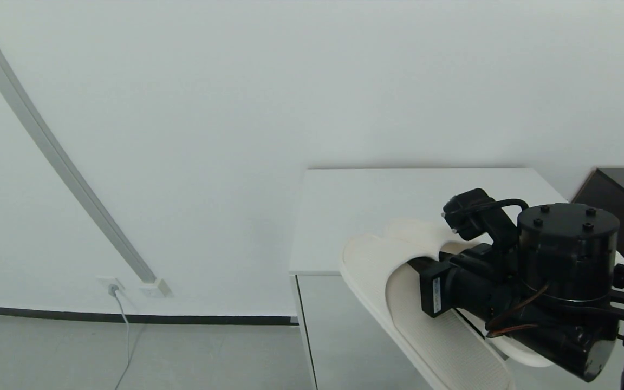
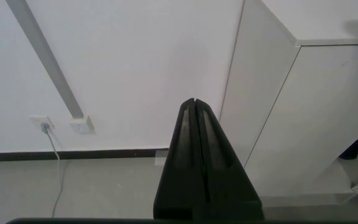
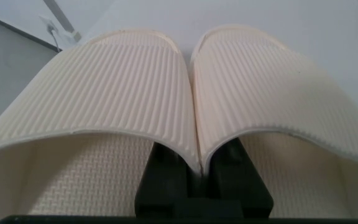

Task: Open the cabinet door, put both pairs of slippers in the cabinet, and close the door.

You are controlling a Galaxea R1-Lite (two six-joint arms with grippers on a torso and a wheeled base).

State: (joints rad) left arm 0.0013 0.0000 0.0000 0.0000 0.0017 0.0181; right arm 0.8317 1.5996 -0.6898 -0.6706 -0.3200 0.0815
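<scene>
2 ribbed cream slippers [image 3: 129, 81] sit pinched in the right gripper [image 3: 197, 171]; left gripper [image 2: 194, 109] pressed together.

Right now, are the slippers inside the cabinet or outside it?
Outside. The right hand is shut on the pair of slippers and holds them in the air by the top front edge of the cabinet.

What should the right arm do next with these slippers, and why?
Probably lower the slippers toward the cabinet front. The right gripper pinches the pair by their adjoining uppers, level with the cabinet top, not yet inside; whether it stands open is unclear.
</scene>
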